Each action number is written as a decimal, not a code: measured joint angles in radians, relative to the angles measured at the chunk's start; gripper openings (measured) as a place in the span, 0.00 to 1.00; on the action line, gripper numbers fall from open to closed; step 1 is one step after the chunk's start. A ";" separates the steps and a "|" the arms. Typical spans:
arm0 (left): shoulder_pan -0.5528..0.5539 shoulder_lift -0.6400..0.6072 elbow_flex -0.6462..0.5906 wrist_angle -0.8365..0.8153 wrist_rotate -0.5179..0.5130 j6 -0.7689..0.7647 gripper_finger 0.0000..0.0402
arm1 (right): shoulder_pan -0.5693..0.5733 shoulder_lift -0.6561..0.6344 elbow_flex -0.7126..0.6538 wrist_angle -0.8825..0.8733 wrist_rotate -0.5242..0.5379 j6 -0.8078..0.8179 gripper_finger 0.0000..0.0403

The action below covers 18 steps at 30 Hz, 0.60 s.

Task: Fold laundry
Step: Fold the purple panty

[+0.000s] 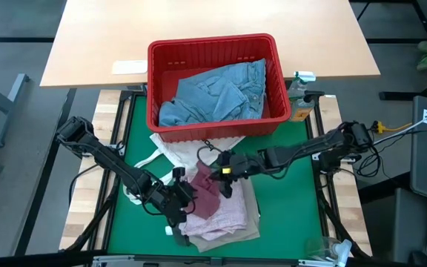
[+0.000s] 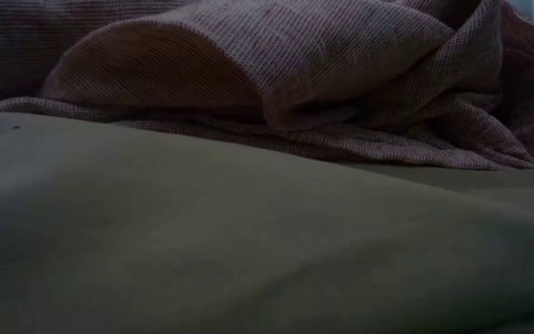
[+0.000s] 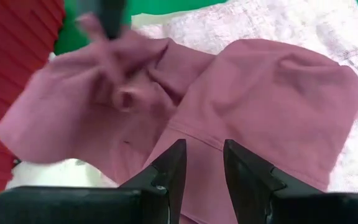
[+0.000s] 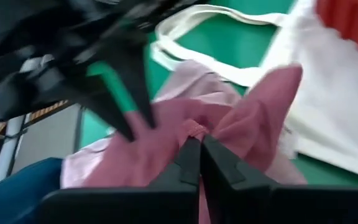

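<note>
Pink top (image 1: 212, 200) sits pinched in closed right gripper (image 1: 224, 180), near part-open left gripper (image 1: 178, 202).

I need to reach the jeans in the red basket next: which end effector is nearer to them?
Right. The right end effector is just below the basket holding the jeans, shut on the pink top; the left end effector sits farther down.

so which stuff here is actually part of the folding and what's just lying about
Part of the job:
- mottled pink knit top
- darker pink top; right end effector shut on it, left end effector beside it
- beige garment underneath
- light blue denim jeans

Lying about:
- red plastic basket holding the jeans
- white cloth tote bag
- green mat
</note>
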 joint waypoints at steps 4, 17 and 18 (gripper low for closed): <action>0.000 -0.010 0.000 -0.001 -0.005 0.004 0.25 | 0.044 0.000 0.000 0.015 0.022 -0.020 0.02; -0.051 -0.144 0.000 -0.001 0.031 0.003 0.25 | 0.175 0.030 0.001 0.169 0.064 -0.047 0.01; -0.059 -0.161 0.000 -0.002 0.033 0.003 0.25 | 0.186 0.036 0.000 0.171 0.068 -0.047 0.01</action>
